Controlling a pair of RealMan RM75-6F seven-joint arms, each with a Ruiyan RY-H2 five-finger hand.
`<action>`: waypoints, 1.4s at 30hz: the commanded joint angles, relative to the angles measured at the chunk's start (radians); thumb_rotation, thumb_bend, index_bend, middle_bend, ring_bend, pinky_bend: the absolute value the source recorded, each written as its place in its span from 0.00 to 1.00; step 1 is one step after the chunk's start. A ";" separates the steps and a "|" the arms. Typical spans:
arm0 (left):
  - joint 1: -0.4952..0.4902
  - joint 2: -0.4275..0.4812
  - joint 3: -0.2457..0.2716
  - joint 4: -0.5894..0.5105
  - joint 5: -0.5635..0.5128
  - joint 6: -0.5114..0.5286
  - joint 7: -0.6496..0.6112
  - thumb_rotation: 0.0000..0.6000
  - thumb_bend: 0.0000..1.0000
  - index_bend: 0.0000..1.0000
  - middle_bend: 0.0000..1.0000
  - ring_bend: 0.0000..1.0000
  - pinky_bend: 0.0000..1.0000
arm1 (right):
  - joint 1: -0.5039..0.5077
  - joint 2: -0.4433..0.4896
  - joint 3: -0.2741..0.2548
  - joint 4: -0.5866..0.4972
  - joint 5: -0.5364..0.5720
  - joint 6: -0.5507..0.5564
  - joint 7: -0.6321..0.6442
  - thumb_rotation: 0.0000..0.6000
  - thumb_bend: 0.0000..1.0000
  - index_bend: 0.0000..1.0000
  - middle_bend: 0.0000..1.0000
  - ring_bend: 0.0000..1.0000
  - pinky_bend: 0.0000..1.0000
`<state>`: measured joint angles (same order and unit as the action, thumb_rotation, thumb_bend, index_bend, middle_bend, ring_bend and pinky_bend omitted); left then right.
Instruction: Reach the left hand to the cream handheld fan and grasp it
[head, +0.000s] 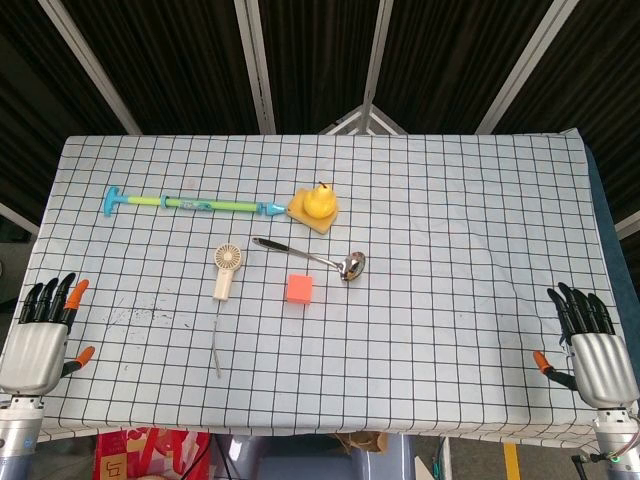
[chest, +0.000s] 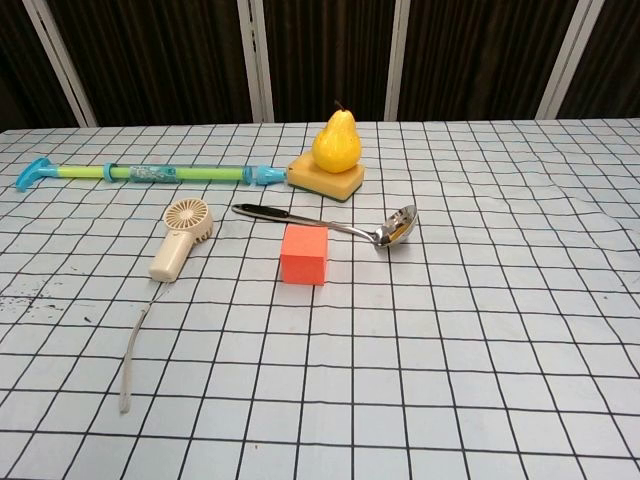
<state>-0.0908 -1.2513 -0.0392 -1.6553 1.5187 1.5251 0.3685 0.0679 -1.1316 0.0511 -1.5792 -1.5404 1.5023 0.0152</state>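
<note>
Surface (head: 450, 200): covered in a white cloth with a black grid. Cream handheld fan (head: 226, 270): lying flat left of centre, round head toward the far edge, handle toward the near edge, with a pale strap (head: 216, 345) trailing from the handle toward the near edge; nothing touches it. Left hand (head: 42, 335): at the near left corner, well apart from the fan, fingers (head: 50, 298) released, extended and spread, holding nothing. Right hand (head: 592, 345): at the near right corner, fingers likewise released and spread, holding nothing; both hands show in the head view only. Orange block (head: 299, 289): just right of the fan, apart from it. Metal ladle (head: 312, 259): beyond the block, dark handle toward the left, bowl toward the right. Yellow pear (head: 319, 201): upright on a yellow sponge (head: 312, 217), beyond the ladle. Long green and blue pump toy (head: 190, 204): lying crosswise beyond the fan, its right tip next to the sponge.
</note>
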 joint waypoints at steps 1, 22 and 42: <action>0.000 0.000 0.000 -0.001 0.002 0.002 0.001 1.00 0.14 0.00 0.00 0.00 0.00 | 0.000 0.000 0.000 0.000 0.000 0.000 0.001 1.00 0.28 0.06 0.00 0.00 0.00; -0.033 -0.017 -0.015 -0.004 0.013 -0.025 0.072 1.00 0.27 0.00 0.29 0.20 0.34 | 0.001 0.002 -0.003 0.004 -0.005 -0.001 0.009 1.00 0.28 0.06 0.00 0.00 0.00; -0.347 -0.337 -0.191 0.022 -0.363 -0.363 0.470 1.00 0.68 0.14 0.87 0.64 0.60 | 0.016 0.016 -0.001 0.000 0.006 -0.033 0.036 1.00 0.28 0.06 0.00 0.00 0.00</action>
<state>-0.4172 -1.5654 -0.2164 -1.6495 1.1790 1.1806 0.8218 0.0830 -1.1161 0.0497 -1.5787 -1.5357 1.4702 0.0512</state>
